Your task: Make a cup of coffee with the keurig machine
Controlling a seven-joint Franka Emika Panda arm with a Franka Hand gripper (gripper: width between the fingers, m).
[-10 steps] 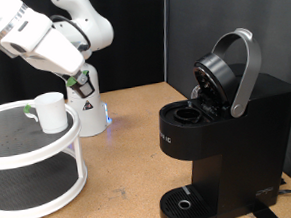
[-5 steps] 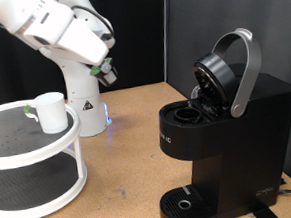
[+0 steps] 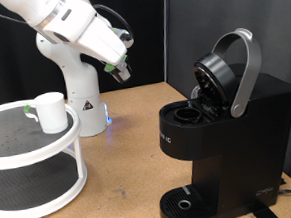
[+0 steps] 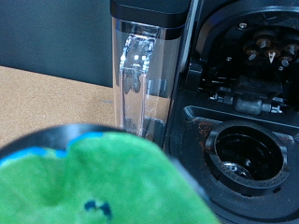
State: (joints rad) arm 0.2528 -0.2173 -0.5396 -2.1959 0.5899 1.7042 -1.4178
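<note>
The tabletop (image 3: 129,160) is bare brown board, and the keurig machine (image 3: 228,143) is the biggest thing on it, a black box standing at the exterior view's right. Its grey arched lid handle (image 3: 245,72) is tipped up and back, so the head stands open and the round brew chamber (image 4: 245,154) below it is exposed; through my wrist camera I look straight into that dark well, with the clear water tank (image 4: 145,75) rising just beside it. The round drip tray (image 3: 182,202) sits at the machine's foot.

Well away from the machine, at the exterior view's left, stands a white two-tier round rack (image 3: 34,167). The cup (image 3: 51,112) is on the rack's upper tier, upright, a plain white mug far from the machine and far from me.

My hand (image 3: 121,71) hangs in the air between rack and machine, above the tabletop and about level with the machine's raised head, touching neither. A green-topped thing (image 4: 107,182) fills the near part of my wrist camera, right at my fingers, blurred; I cannot tell from either view how wide my hand is set or whether it truly grips that thing.
</note>
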